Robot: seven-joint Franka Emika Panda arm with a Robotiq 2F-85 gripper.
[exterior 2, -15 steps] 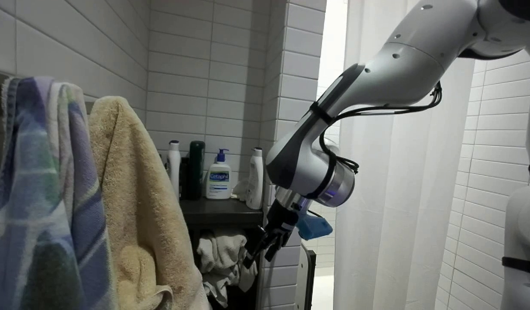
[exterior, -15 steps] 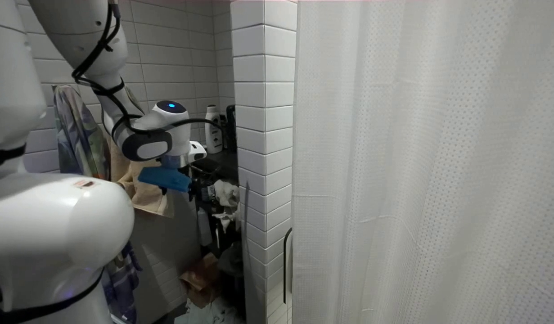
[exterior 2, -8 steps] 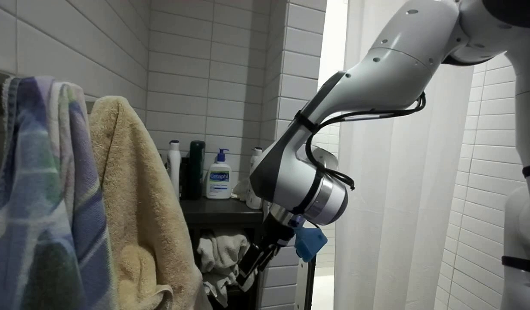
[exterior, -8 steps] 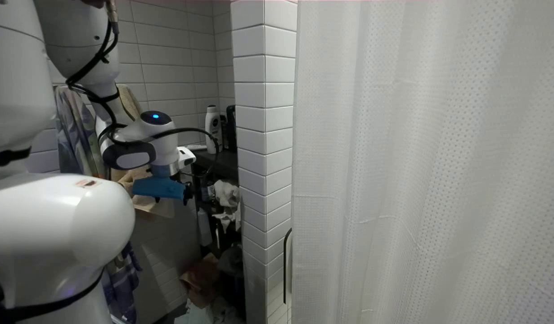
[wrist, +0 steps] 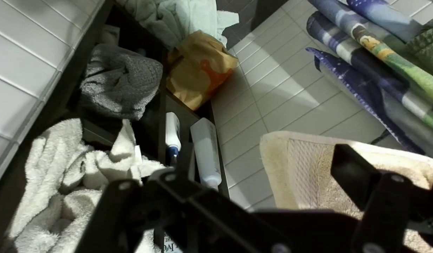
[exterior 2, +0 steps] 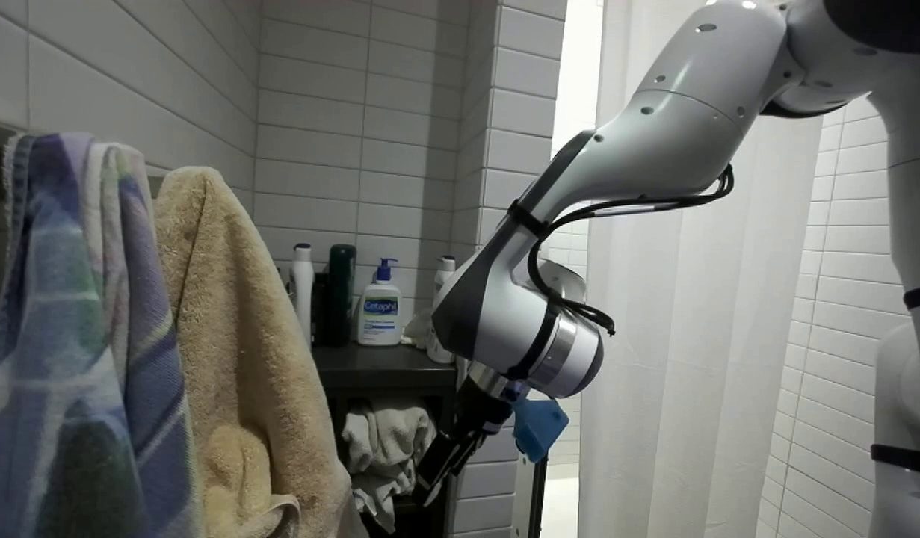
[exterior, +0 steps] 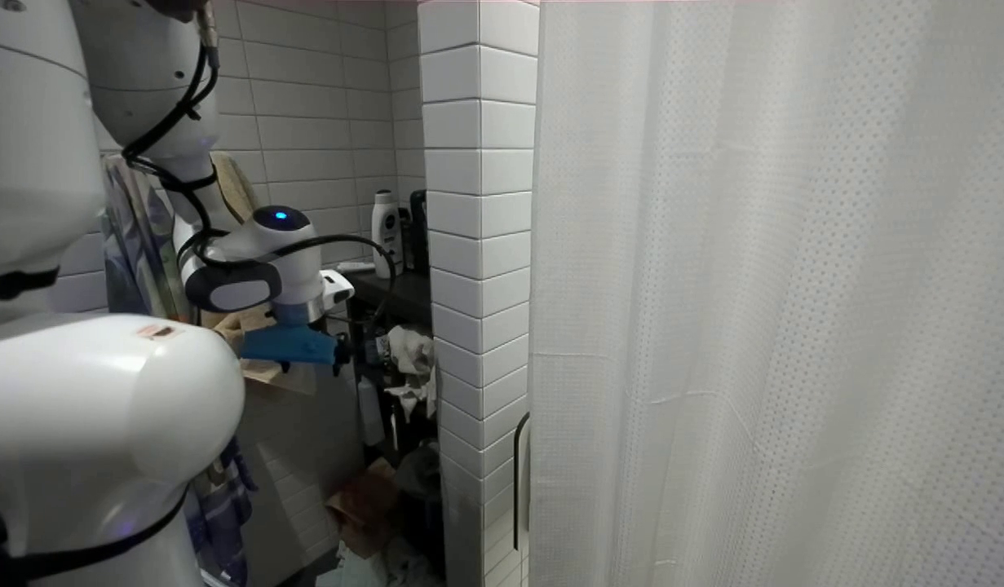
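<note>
White towels [wrist: 83,200]: crumpled inside the dark shelf [exterior 2: 385,368] near me (messy, lol)
Beige towel [wrist: 311,179]: hanging down, fluffy, near me too

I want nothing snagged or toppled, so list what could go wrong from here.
The open gripper might snag the beige towel: one finger overlaps it in the wrist view.
The other finger appears near the tall pale bottle and could bump it, though the gap is hard to judge.
The black cable loops across the white bottle in an exterior view; if it is as close as it looks, a swing of the arm could knock that bottle.
</note>
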